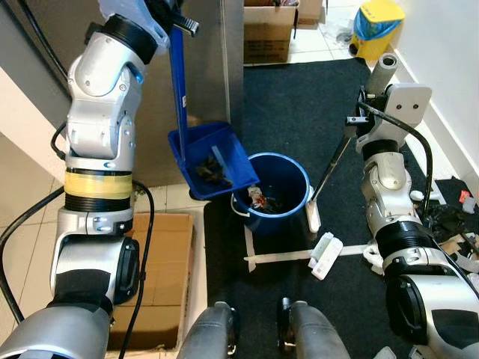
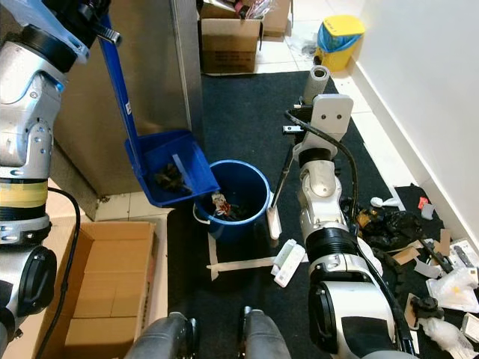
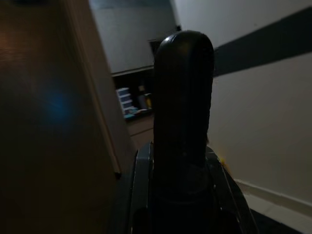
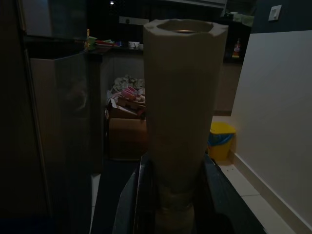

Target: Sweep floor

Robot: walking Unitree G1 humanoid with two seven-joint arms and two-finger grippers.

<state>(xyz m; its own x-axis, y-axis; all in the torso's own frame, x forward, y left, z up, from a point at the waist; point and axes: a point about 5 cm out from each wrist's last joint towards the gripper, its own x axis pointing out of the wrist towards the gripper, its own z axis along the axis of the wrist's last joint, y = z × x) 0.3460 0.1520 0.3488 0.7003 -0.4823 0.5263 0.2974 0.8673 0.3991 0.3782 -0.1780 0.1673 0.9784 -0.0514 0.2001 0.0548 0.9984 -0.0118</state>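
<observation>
Tilting over the bucket, the dustpan hangs from the left tool.

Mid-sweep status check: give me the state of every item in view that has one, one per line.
dustpan: lifted, tilted over the bucket, debris inside
blue bucket: upright, open, some rubbish inside
broom: held leaning, head on the carpet beside the bucket
left gripper: holding the dustpan handle
right gripper: holding the broom handle
cardboard box: open, empty
yellow bin: lined with a blue bag
</observation>
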